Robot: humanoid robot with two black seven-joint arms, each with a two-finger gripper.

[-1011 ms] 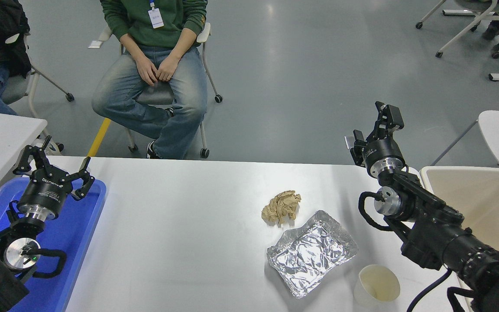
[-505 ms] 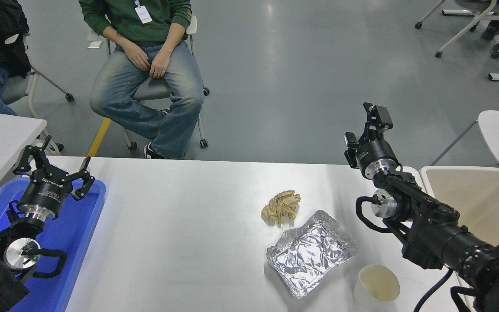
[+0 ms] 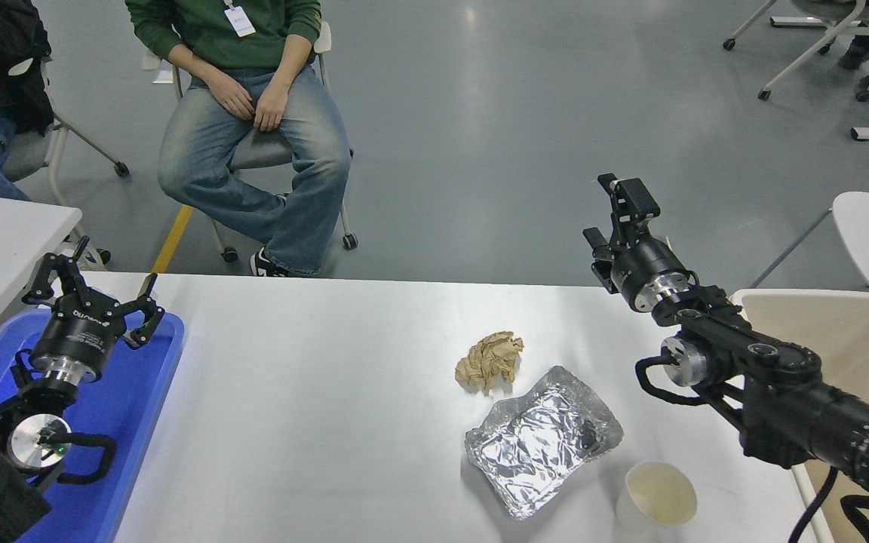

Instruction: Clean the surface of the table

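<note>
Table (image 3: 314, 422) filled the lower frame, still holding paper wad (image 3: 489, 360), foil bag (image 3: 541, 440) and cup (image 3: 658, 495). Right gripper (image 3: 615, 215), fingers spread, empty, hung above far edge; a low reach risked knocking the cup. Left gripper (image 3: 91, 290) released over blue tray (image 3: 133, 422), lower left

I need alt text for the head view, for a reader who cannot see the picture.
A white table surface holds a crumpled brown paper, a foil bag and a paper cup. The right gripper is raised near the far edge; the left gripper, open, is over a blue tray.
</note>
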